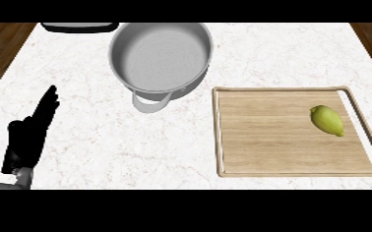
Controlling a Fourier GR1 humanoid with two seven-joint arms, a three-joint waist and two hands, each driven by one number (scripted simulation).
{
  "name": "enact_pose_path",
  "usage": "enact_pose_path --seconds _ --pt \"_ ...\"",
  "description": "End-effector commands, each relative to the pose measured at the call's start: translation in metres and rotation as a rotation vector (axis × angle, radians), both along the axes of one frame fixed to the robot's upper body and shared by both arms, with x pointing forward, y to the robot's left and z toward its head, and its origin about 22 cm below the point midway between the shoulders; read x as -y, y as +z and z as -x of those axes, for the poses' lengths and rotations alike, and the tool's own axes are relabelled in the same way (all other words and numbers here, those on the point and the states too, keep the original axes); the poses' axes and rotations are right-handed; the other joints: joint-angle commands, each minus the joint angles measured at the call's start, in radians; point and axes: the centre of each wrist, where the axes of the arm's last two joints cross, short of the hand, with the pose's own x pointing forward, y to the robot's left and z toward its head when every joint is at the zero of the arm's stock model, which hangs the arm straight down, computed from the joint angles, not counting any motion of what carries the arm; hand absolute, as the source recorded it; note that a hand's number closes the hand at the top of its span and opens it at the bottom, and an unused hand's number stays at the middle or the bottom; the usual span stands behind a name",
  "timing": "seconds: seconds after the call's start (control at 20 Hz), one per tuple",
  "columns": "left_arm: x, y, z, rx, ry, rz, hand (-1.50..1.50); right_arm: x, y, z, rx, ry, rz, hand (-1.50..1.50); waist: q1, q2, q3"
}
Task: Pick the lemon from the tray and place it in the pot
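Observation:
A yellow-green lemon (327,120) lies on the right side of a wooden tray (269,142) at the counter's right. A grey metal pot (161,56) stands at the upper middle, to the tray's upper left, with one handle pointing toward me; nothing shows inside it. My left hand (27,132) rests at the lower left edge, fingers straight and pointing up, far from both the lemon and the pot. My right hand does not show.
The white marble counter (87,103) spans the view. A dark flat object (78,27) lies at the far edge beyond the pot's left side. Wooden floor (11,39) shows past the counter's left and right corners.

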Motion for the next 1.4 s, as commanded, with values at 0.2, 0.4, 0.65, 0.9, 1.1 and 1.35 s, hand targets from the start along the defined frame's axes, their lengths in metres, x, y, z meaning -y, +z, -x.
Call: enact_pose_path --seconds 0.2,0.4,0.65,0.9,1.1,1.35 --pt "0.003 0.008 -0.004 0.006 0.005 -0.009 0.0 -0.011 0.071 -0.045 -0.258 0.189 0.294 -1.5 0.008 0.0 -0.003" --pt "0.013 -0.002 0.001 0.001 -0.012 -0.009 0.0 -0.029 0.073 -0.058 -0.403 0.269 0.417 -1.5 0.011 0.002 -0.002" --pt "-0.008 0.005 -0.001 0.013 0.003 0.005 0.0 -0.084 0.075 -0.073 -0.494 0.354 0.458 -1.5 -0.013 -0.005 -0.003" --pt "-0.011 0.008 0.0 -0.001 0.028 -0.006 0.0 -0.088 0.09 -0.065 -0.513 0.393 0.479 -1.5 -0.019 -0.004 -0.002" --pt "0.009 -0.003 0.015 -0.013 0.001 0.002 0.0 -0.099 0.09 -0.09 -0.546 0.338 0.525 -1.5 -0.003 -0.002 -0.001" --pt "-0.003 0.011 0.011 0.007 0.016 0.01 0.0 -0.095 0.057 -0.081 -0.564 0.34 0.572 -1.5 -0.005 -0.001 -0.001"
